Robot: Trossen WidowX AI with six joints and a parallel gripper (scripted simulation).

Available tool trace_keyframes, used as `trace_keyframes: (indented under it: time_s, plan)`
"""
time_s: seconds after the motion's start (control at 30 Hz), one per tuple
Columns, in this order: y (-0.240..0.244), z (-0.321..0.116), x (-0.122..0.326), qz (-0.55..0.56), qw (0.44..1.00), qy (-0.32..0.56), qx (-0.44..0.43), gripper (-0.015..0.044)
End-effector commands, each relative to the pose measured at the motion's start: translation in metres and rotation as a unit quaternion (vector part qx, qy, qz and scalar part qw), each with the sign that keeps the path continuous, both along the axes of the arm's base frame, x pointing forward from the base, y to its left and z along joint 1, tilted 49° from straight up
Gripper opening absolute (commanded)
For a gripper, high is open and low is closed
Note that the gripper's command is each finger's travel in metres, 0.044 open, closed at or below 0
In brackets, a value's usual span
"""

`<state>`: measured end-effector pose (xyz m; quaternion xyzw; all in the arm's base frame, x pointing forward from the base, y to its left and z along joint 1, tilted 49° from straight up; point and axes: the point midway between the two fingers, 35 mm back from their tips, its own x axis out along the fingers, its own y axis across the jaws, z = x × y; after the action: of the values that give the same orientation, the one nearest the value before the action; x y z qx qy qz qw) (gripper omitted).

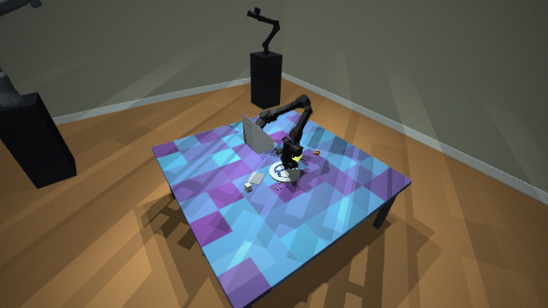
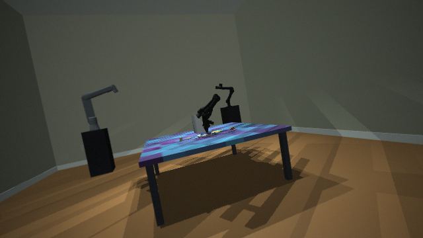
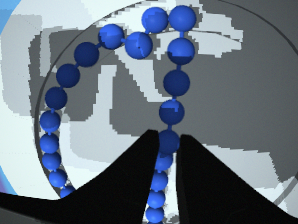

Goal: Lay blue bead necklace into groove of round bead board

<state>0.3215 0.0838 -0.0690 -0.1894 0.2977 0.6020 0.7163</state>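
Note:
The white round bead board [image 1: 272, 174] [image 3: 17, 135] lies on the table. Its groove [image 3: 36, 117] shows as a thin dark ring in the wrist view. The blue bead necklace [image 1: 277, 170] [image 3: 176, 82] lies on the board. Its left part curves along the left side of the groove, it kinks at the top, and a strand runs down across the middle, away from the right side of the groove. My gripper [image 1: 290, 167] [image 2: 208, 131] [image 3: 167, 142] is low over the board, shut on a bead of that middle strand. The fingers hide the necklace's lower left part.
A grey upright panel [image 1: 257, 139] [image 2: 197, 124] stands behind the board. A pale cube [image 1: 248, 186] [image 2: 181, 139] and a flat light tile [image 1: 257, 178] lie to its left. A yellow thing [image 1: 297, 158] and a small orange thing [image 1: 317, 152] [image 2: 232, 128] lie behind it.

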Motion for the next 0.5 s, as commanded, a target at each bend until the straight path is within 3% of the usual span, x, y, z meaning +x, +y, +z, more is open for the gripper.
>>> trace_keyframes:
  time_s: [0.0, 0.47]
  plan:
    - [-0.001, 0.003, 0.0, 0.002, 1.0, -0.001, 0.003, 0.0]
    - [0.001, 0.001, 0.01, 0.002, 1.0, -0.002, 0.003, 0.0]
